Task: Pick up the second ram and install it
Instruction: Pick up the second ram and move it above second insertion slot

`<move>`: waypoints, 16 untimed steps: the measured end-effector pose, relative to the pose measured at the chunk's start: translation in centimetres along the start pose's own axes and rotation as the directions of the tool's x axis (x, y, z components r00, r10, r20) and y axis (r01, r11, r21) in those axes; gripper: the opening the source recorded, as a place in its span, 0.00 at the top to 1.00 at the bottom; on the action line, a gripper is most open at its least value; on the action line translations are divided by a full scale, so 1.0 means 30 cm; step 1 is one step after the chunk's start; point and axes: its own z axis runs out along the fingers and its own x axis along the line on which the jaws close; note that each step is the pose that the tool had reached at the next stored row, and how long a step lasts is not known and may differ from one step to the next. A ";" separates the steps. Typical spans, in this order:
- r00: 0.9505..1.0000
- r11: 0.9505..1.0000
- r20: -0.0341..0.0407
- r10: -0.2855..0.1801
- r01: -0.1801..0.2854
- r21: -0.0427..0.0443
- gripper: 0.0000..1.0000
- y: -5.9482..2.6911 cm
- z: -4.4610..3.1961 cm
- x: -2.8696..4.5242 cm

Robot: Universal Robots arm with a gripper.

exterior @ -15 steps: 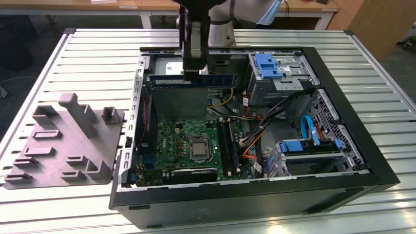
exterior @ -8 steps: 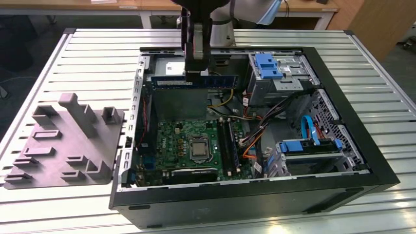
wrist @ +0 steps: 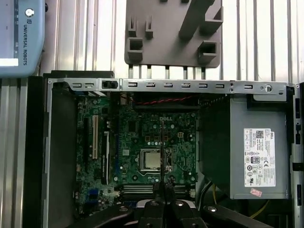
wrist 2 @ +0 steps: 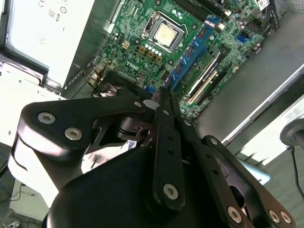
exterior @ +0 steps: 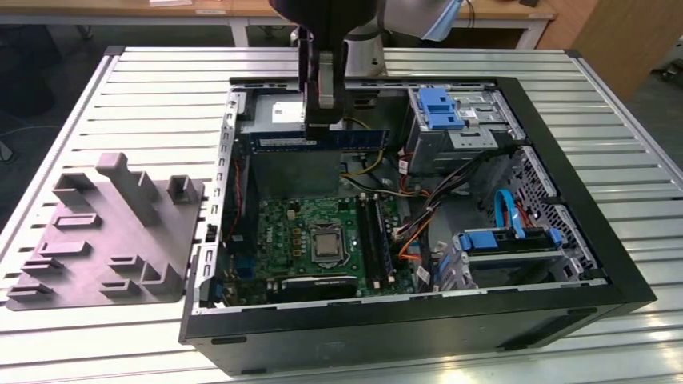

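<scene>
- My gripper (exterior: 323, 124) is clamped shut on the second ram (exterior: 357, 140), pinching its upper edge. The blue strip hangs level just under my fingertips.
- I'm holding it high over the open computer case (exterior: 597, 240), near the grey power supply (exterior: 272, 112) end, and nothing else touches the ram.
- The motherboard (exterior: 309, 240) lies below me, deeper in the case.
- Gripping the top edge leaves the bottom edge free, which I judge is what a slot needs.
</scene>
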 end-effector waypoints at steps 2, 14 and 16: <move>1.000 1.000 0.000 -0.001 0.001 0.000 0.89 0.000 0.004 0.000; 1.000 1.000 0.001 -0.001 0.001 0.000 0.89 0.000 0.006 0.000; 1.000 1.000 0.001 -0.001 0.001 0.000 0.89 -0.001 0.011 0.000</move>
